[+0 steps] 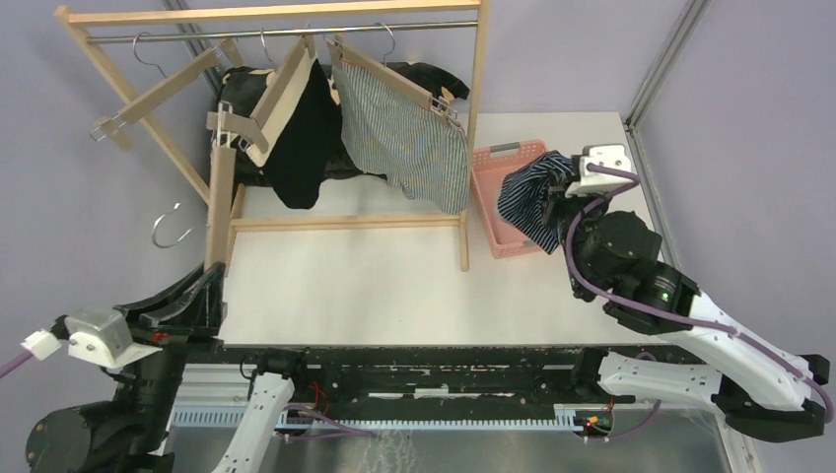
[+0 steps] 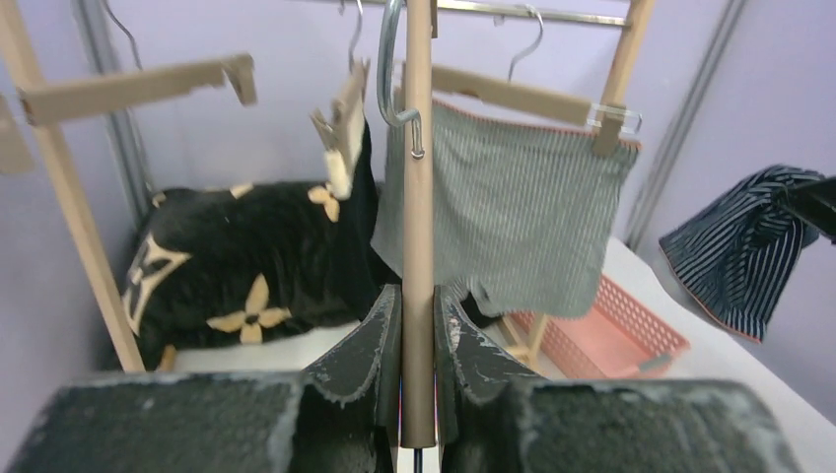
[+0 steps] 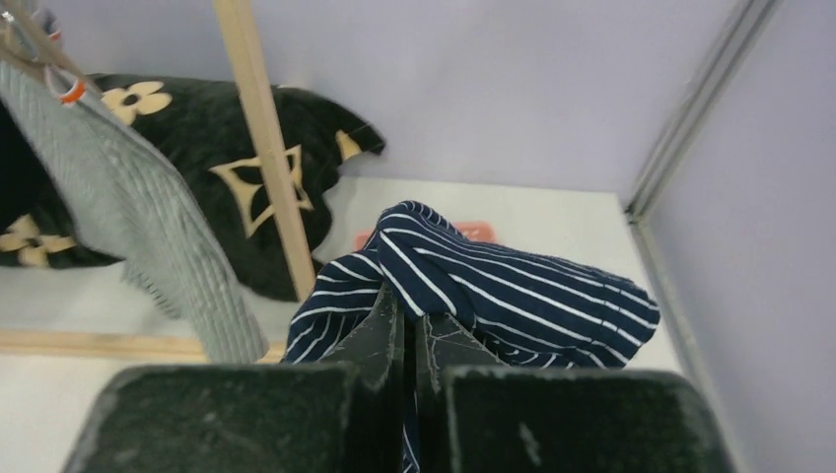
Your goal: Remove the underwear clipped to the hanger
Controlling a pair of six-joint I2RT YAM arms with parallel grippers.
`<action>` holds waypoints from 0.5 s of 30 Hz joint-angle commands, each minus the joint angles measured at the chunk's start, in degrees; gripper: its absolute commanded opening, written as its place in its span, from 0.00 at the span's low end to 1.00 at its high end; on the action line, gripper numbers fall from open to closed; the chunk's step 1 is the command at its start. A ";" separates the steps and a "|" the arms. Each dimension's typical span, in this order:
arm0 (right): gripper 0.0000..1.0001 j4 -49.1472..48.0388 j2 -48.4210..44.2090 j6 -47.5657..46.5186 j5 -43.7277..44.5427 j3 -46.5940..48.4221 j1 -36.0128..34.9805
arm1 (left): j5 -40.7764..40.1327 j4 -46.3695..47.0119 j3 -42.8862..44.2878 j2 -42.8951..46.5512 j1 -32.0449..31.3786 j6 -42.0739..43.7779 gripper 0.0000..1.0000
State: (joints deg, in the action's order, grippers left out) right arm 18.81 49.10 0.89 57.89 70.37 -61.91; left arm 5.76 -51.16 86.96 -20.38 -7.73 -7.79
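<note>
Right gripper (image 3: 407, 310), clamped on the navy striped underwear (image 3: 493, 286), hangs over the pink basket (image 1: 490, 197) right of the wooden rack (image 1: 475, 99). My left gripper (image 2: 419, 305) pinches a bare wooden hanger (image 2: 419, 148). Black underwear (image 1: 301, 148) and grey striped underwear (image 1: 409, 148) hang clipped on the rack: one off, two left.

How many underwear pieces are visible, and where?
3: navy striped piece in the right gripper by the pink basket; black piece and grey striped piece on hangers.

navy white-striped underwear (image 1: 530, 197), pink basket (image 1: 491, 158), black cushion (image 2: 246, 246).
</note>
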 commanded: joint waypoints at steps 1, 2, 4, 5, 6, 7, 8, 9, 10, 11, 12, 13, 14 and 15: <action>0.01 -14.89 3.92 -15.88 8.71 2.51 0.61 | -5.82 7.63 0.38 -2.55 0.37 3.72 0.03; 0.01 -15.98 4.50 -16.40 8.60 2.55 1.40 | -7.13 8.06 0.53 -3.60 0.36 3.89 0.03; 0.01 -14.87 5.08 -14.59 7.12 3.11 3.32 | -9.89 8.61 1.00 -5.88 0.43 4.16 0.03; 0.01 -13.64 5.08 -13.13 6.02 3.34 4.31 | -11.87 8.46 1.44 -7.11 0.40 4.31 0.03; 0.01 -12.53 5.00 -12.01 5.00 3.44 5.17 | -13.71 8.26 1.96 -8.19 0.35 4.54 0.03; 0.01 -12.12 4.91 -11.34 4.23 3.49 6.04 | -15.57 8.04 2.43 -9.43 0.39 4.86 0.03; 0.01 -11.85 4.85 -11.00 3.69 3.45 6.77 | -16.93 7.73 2.82 -10.51 0.37 5.12 0.03; 0.01 -11.67 4.86 -10.72 3.15 3.60 7.59 | -17.81 7.51 3.14 -11.67 0.42 5.41 0.03; 0.01 -11.23 4.94 -10.41 2.54 3.88 8.32 | -18.24 7.07 3.35 -12.89 0.38 5.73 0.03; 0.01 -10.94 5.02 -10.05 1.66 4.19 9.05 | -18.48 6.52 3.39 -14.14 0.39 6.15 0.03; 0.01 -10.56 5.21 -9.70 0.75 4.58 9.81 | -19.00 5.93 3.25 -15.37 0.36 6.39 0.03; 0.01 -10.03 5.54 -9.36 -0.25 5.15 10.58 | -19.81 5.41 2.94 -16.51 0.32 6.54 0.03; 0.01 -9.32 6.17 -8.88 -1.03 5.88 11.19 | -20.35 5.40 2.42 -17.43 0.37 6.64 0.03; 0.01 -8.71 6.89 -8.60 -1.52 6.82 11.80 | -20.72 5.67 1.67 -18.23 0.42 6.72 0.03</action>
State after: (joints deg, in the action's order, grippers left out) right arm 10.09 55.16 -8.88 59.59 72.49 -52.12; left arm -10.72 -47.07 89.06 -35.44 -7.73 -4.82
